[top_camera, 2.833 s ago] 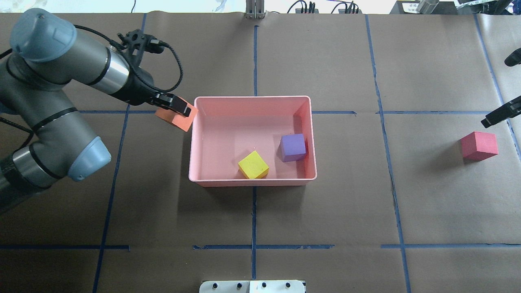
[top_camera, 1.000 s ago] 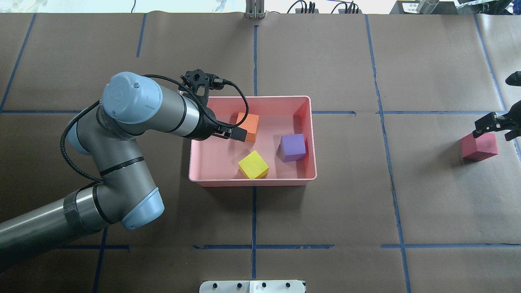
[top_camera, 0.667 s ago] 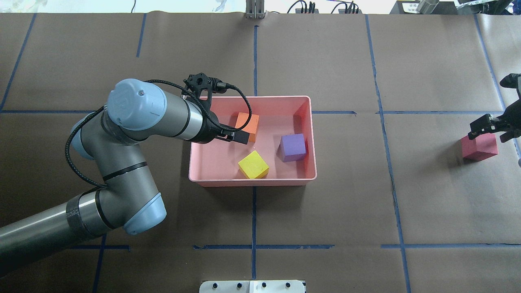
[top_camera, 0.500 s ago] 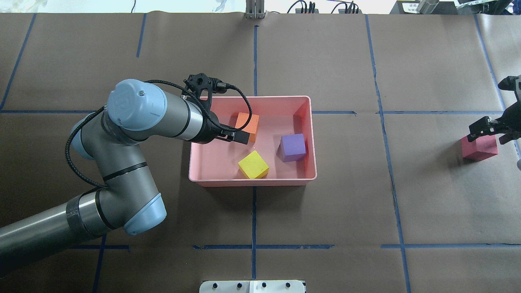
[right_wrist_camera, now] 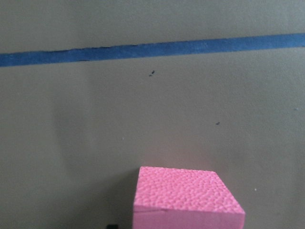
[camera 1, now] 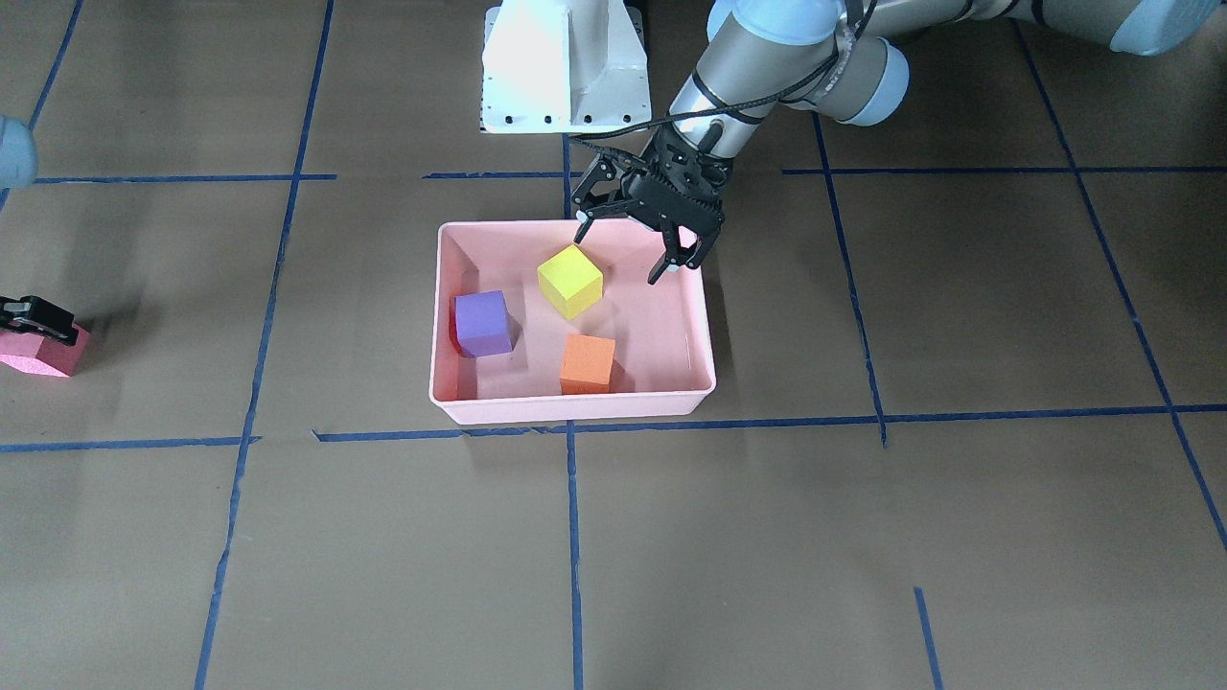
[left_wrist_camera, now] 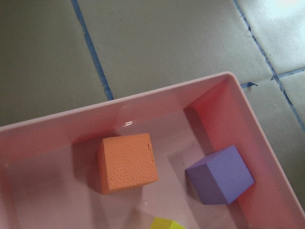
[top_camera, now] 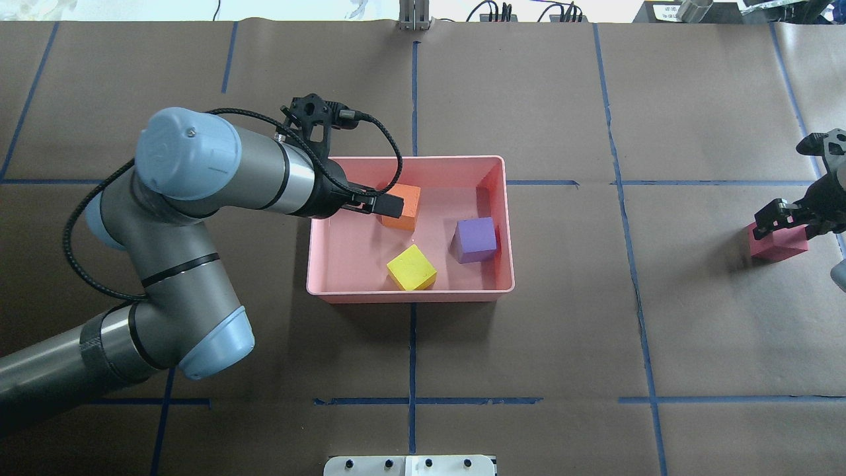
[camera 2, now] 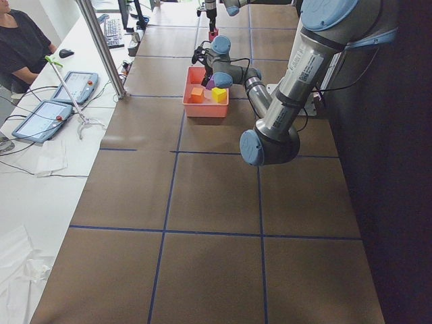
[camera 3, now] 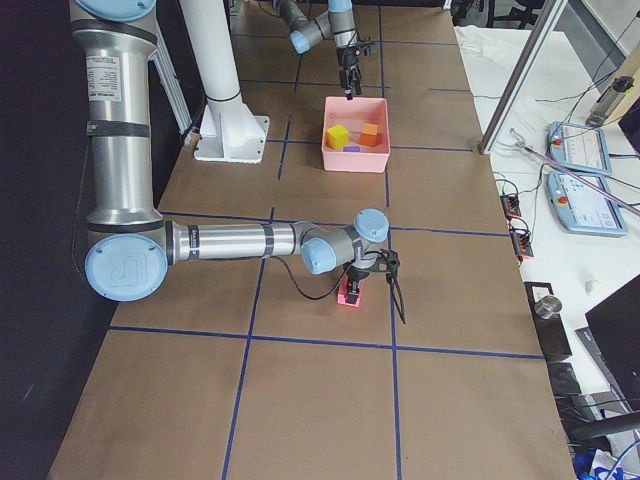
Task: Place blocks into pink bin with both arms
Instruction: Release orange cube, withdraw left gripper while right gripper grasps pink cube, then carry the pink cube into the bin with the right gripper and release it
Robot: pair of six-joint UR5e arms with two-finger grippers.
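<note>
The pink bin (top_camera: 410, 295) (camera 1: 575, 410) holds the orange block (top_camera: 404, 213) (camera 1: 587, 362) (left_wrist_camera: 127, 162), the yellow-green block (top_camera: 411, 268) (camera 1: 570, 280) and the purple block (top_camera: 476, 239) (camera 1: 481, 323) (left_wrist_camera: 220, 174). My left gripper (top_camera: 390, 206) (camera 1: 621, 255) is open and empty, raised over the bin beside the orange block. The pink-red block (top_camera: 781, 244) (camera 1: 43, 353) (right_wrist_camera: 186, 195) lies on the table at the far right. My right gripper (top_camera: 791, 221) is open, with its fingers low on either side of that block's top.
Brown paper with blue tape lines (top_camera: 412, 86) covers the table. The white pedestal (camera 1: 564, 67) stands at the robot's side of the bin. An operator and tablets (camera 2: 54, 101) are at the side bench.
My left gripper carried the orange block into the bin, let it go, and has drawn back and up. My right gripper came down over the pink-red block.
</note>
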